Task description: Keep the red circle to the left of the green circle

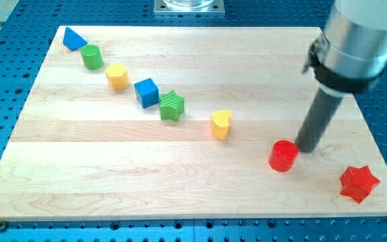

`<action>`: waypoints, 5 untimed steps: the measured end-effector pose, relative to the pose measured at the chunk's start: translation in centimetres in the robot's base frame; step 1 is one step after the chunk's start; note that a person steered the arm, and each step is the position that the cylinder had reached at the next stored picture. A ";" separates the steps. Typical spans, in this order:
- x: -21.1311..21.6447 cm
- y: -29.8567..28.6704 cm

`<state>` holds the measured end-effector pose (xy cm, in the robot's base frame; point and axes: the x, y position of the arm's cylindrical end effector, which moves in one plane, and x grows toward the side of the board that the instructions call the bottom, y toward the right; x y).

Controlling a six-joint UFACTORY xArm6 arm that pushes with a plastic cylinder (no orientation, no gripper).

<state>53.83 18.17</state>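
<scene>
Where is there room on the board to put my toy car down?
The big bare patch lies along the view's bottom left, below the green star and left of the red circle. The top middle, above the yellow heart, is bare too. It is crowded at bottom right, where my tip sits beside the red circle, near the red star.

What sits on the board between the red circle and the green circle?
In the camera view, four blocks lie roughly in line between the red circle and green circle: yellow heart, green star, blue cube, yellow hexagon.

1 camera, high oblique view, facing down onto the whole wooden board (79, 175), moderately near
</scene>
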 end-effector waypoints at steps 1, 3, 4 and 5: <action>2.7 -5.9; 0.6 -3.6; -2.4 -3.3; -2.8 -8.2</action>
<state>50.98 9.99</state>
